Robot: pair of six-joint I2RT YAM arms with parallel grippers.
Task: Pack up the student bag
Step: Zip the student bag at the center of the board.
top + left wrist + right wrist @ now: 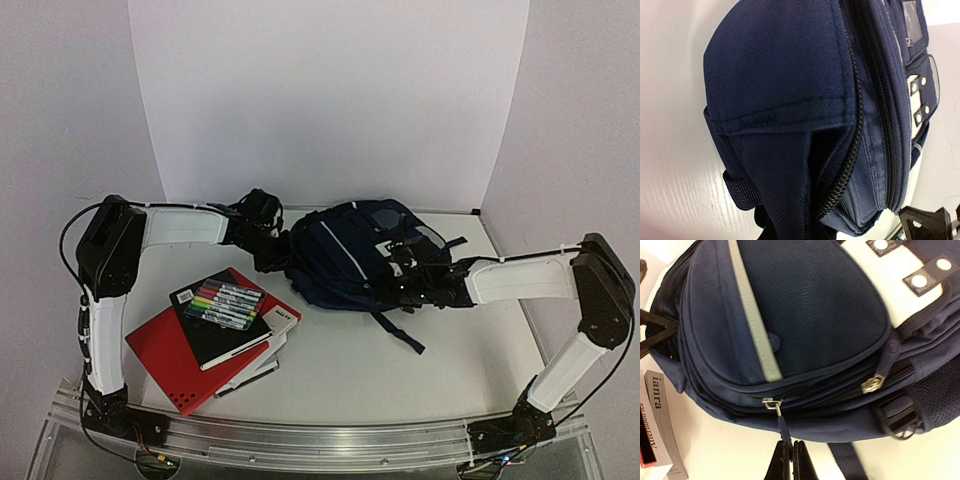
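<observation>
- The right gripper (790,449) has its two fingers pressed together on the dark zipper pull (784,426). This cord hangs from a metal slider (771,403) on the student bag (345,250).
- To do this step well, I think the pull should follow the line of the zip teeth, not go away from the fabric. It should also be slow, because the thin cord can slip out.
- A second slider (872,384) sits near on another zip, and it is better not to catch it.
- The left gripper (268,246) is at the opposite end of the bag, against the fabric or almost. I cannot tell if it is closed on the cloth, because only the tips of its fingers show in its own camera.
- If it holds there, the bag should not slide with the pull.
- Both arms reach forward with bent elbows and forearms turned inward toward the bag, which lies at the far middle of the table (400,370).
- A stack of books (165,365) with a marker pack (228,303) on top lies near the left arm.
</observation>
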